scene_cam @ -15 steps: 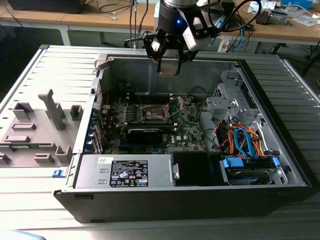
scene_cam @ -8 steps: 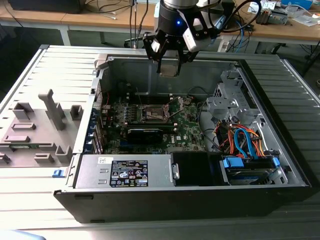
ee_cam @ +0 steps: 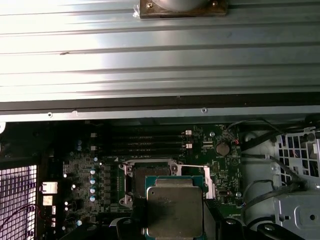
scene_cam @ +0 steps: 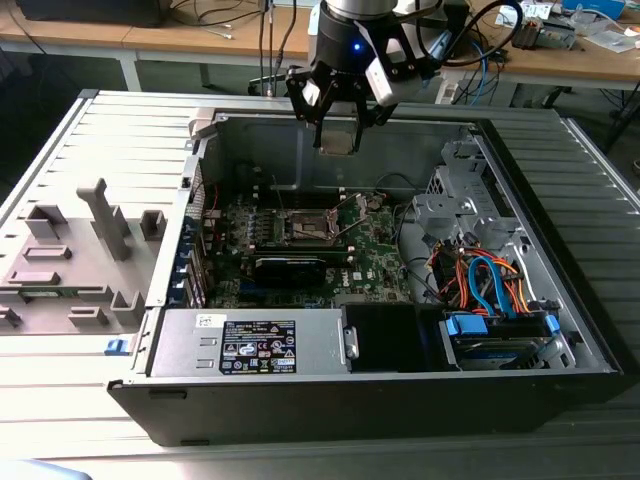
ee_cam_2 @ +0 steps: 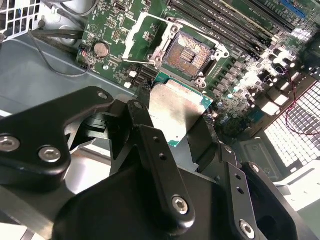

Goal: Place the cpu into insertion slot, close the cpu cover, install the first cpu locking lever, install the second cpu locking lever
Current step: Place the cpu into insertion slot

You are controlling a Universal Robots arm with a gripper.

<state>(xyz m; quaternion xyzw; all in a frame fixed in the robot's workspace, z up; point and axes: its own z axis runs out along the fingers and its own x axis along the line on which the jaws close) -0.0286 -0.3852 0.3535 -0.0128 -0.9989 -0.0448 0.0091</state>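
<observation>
My tool, a black two-fingered clamp, is closed across opposite edges of the cpu, a small flat square chip with a silver-grey metal lid and a green rim. I'm holding it in the air inside the open black-and-grey metal computer case, which lies on its side on the ribbed grey worktop.

What matters here is where the insertion slot sits from the chip. This small dark square socket with a silvery border is in the middle of the green motherboard. It lies below the chip and off toward the case edge that carries the grey boxed power supply. The chip hangs nearer the opposite case wall.

In the second wrist view the socket is bare, its contact field showing. The thin silvery frame beside it, which I take for the cpu cover, looks swung up and clear.

The chip lies flat with its lid up. Being nearly square, it has no real long axis. In the first wrist view its edges run roughly parallel to the socket's borders.
</observation>
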